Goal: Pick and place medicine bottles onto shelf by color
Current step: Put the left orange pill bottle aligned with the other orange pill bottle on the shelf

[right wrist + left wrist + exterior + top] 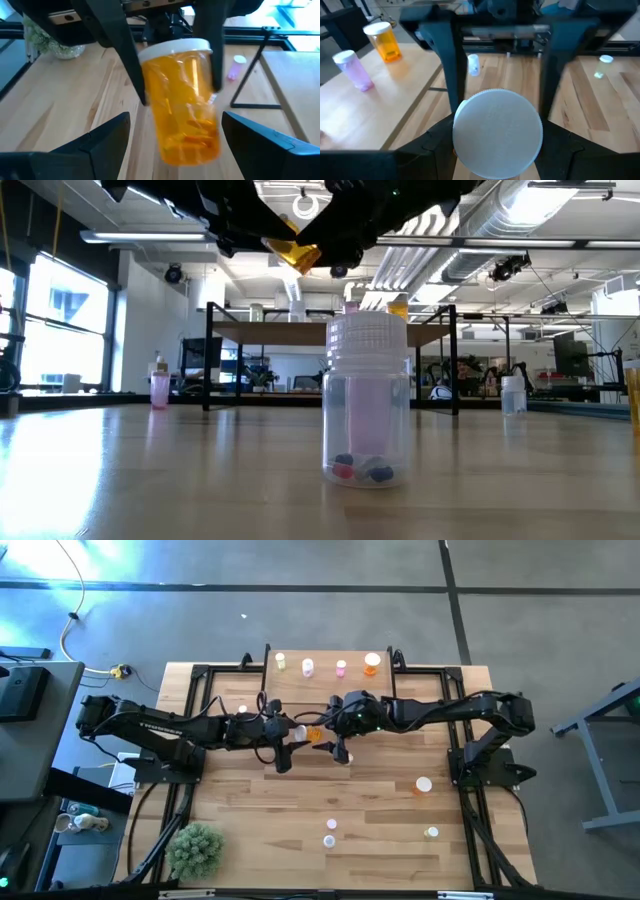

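Above table centre: both grippers meet.
Left gripper (pixel 296 732): clamped on orange bottle (pixel 314 734).
Right gripper (pixel 336 746): fingers apart, flanking bottle.

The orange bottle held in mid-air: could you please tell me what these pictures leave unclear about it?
- High view: orange bottle is too small between left gripper and right gripper to judge contact.
- Left wrist view: its white cap hides the body.
- Right wrist view: dark fingers cover its upper sides.
- Low view: dark arms cover most of it.
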Robot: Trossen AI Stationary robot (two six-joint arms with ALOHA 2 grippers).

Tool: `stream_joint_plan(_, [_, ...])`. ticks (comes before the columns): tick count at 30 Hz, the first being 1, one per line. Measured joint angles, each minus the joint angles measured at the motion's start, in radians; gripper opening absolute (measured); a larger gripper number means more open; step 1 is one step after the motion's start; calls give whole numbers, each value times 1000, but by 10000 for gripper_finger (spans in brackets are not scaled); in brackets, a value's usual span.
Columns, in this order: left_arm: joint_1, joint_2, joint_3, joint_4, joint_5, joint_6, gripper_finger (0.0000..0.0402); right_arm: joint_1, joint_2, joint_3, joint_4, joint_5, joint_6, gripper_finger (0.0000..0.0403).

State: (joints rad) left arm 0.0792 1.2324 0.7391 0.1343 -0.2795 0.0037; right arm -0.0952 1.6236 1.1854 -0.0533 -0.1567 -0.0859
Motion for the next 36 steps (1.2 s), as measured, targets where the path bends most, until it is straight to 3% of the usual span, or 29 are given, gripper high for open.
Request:
stream_joint_plan(5, [-1, 0, 0, 0, -21, 0, 198, 0, 7, 6, 1, -6, 2, 295])
stream_joint_plan(21, [-1, 0, 0, -4, -12, -19, 198, -12, 7, 7, -1, -20, 29, 182])
stream_joint_plan(36, [0, 0, 0, -3, -19, 8, 215, -11, 7, 8, -14, -18, 37, 175])
